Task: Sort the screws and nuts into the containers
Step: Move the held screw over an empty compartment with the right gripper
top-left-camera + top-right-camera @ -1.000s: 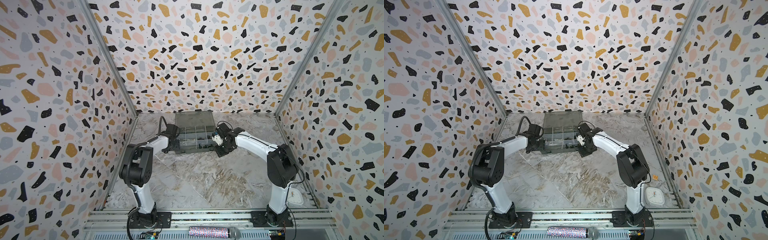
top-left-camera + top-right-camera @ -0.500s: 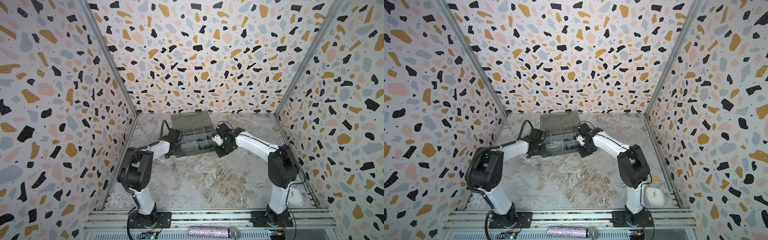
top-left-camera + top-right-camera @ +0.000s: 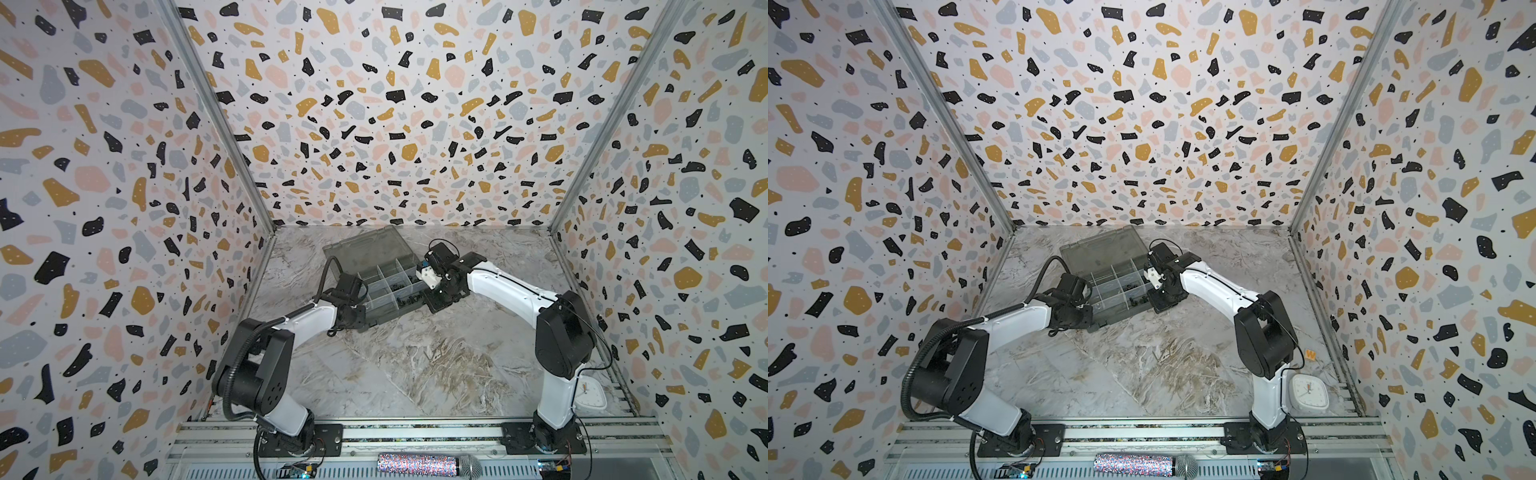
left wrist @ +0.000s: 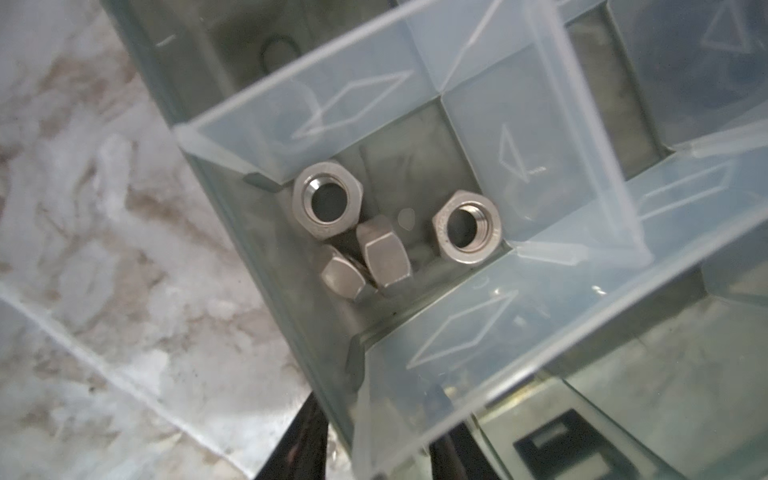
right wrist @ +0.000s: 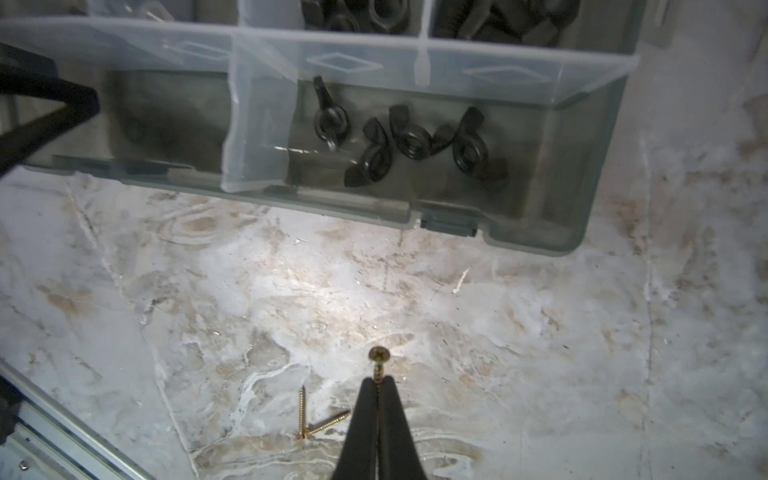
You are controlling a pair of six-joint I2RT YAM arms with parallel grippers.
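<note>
Screw [image 5: 377, 354]: in the right wrist view, sitting pinched by the shank in the right gripper [image 5: 378, 384], closed tight on it, and poking head-first past the tips. Lying with its long axis along the gripper's own line, pointing head-on at the box [image 5: 519, 232] wall ahead, well short of it, hanging over the table [image 5: 540, 332]. Facing, just beyond that wall, black wing nuts [image 5: 411, 137] in their own cell, and next to them a bare cell [image 5: 166, 120]. Probably calling for a lift over the wall and a sideways shift toward the bare cell, keeping clear of the wing nuts. Leaving two loose screws [image 5: 302, 411] on the table beside the gripper, touching at one end. In the left wrist view, looking down on four silver nuts [image 4: 328, 201] gathered in a corner cell [image 4: 415, 166], with the left gripper [image 4: 380, 446] straddling the box's outer wall, partly closed and seemingly clamping it. In both top views, reaching the box's right end with the right gripper, its near left corner with the left gripper; judging the right arm nearer the wing-nut end; failing to resolve anything as small as the held piece there.
</note>
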